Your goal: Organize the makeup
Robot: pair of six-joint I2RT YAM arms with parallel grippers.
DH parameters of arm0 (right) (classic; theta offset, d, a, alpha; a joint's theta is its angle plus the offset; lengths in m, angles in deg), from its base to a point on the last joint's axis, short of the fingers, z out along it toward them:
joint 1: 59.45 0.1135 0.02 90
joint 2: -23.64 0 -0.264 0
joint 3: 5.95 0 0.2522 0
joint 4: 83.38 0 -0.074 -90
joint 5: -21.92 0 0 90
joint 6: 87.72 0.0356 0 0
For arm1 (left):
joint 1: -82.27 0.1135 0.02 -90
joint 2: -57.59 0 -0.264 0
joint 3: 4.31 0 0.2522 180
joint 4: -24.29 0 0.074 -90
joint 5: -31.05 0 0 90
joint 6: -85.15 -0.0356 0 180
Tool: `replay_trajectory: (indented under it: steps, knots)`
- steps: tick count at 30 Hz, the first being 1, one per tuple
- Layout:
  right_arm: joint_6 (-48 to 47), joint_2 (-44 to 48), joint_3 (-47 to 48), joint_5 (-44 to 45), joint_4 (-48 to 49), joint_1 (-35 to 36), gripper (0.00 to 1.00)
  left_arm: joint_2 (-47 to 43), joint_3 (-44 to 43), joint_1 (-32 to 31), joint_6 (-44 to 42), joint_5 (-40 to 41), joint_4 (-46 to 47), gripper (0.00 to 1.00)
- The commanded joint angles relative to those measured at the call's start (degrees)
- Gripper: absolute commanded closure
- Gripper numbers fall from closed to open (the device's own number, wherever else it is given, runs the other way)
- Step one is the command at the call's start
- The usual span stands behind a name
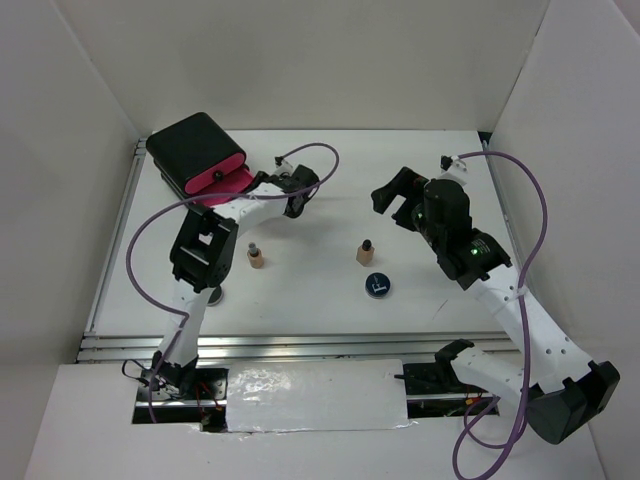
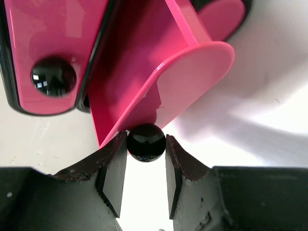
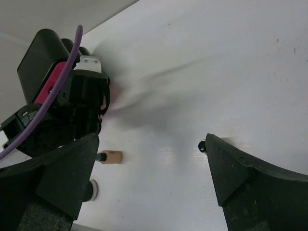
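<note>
Nearest the arm bases, one blue-rimmed compact [image 1: 377, 285] is being shown lying flat on the table [image 1: 320, 312]. A pale mark on its lid is too small to be read. One more round disc [image 1: 215, 295] is being half hidden under the left arm, so what it is cannot be told.

Just beyond, two tan bottles with dark caps are being seen upright and well apart: the left bottle [image 1: 256, 257] and the right bottle [image 1: 366, 251].

Farther on, the right gripper [image 3: 153, 144] is being held spread wide above the table, with nothing between its fingers and nothing touched.

At the far left, the left gripper [image 2: 146, 149] is being pressed onto one black knob [image 2: 146, 139], which is being pinched between both pads. That knob is fixed to a pink drawer [image 2: 159, 86] standing pulled out of the black box [image 1: 195, 148]. Three pink fronts and two knobs are being counted in the left wrist view. The second knob [image 2: 53, 77] is sitting on a shut front, apart from the gripper.
</note>
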Motion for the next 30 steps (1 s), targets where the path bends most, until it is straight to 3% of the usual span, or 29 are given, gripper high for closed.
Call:
replay_trajectory:
  steps: [1, 8, 11, 12, 20, 21, 26, 28, 30]
  knots:
    - [-0.1, 1.0, 2.2, -0.4, 2.0, 0.4, 0.00, -2.1, 0.1, -2.3, 8.9, -5.0, -4.4, 0.82]
    - [0.0, 0.9, 2.1, -1.4, 2.5, 0.4, 0.00, -2.0, -1.9, -6.2, 12.5, -5.9, -8.2, 0.76]
    - [0.1, 0.9, 2.1, -1.7, 2.7, 0.5, 0.00, -2.2, -1.2, -7.1, 13.7, -6.4, -8.6, 0.53]
    - [0.1, 0.9, 2.1, -1.8, 2.7, 0.5, 0.00, -2.0, -1.4, -7.1, 14.1, -6.0, -9.1, 0.41]
    - [0.0, 0.8, 2.6, -1.8, 2.6, 0.5, 0.00, -5.2, -5.8, -7.0, 16.1, -6.3, -13.5, 0.08]
    - [0.1, 0.6, 2.8, -2.1, 2.6, 0.5, 0.00, -5.9, -7.5, -6.9, 16.0, -7.5, -13.8, 0.01]
    - [-0.4, 0.0, 3.8, -2.0, 2.5, 0.5, 0.00, -9.4, -16.7, -5.6, 19.5, -13.5, -18.7, 0.01]
    - [-1.1, -0.2, 4.5, -2.0, 2.4, 0.5, 0.00, -12.2, -18.4, -3.7, 26.7, -19.7, -24.0, 0.00]
    - [-2.2, -0.2, 5.0, -2.2, 2.5, 0.5, 0.00, -18.6, -14.8, 0.7, 34.4, -28.6, -25.2, 0.01]
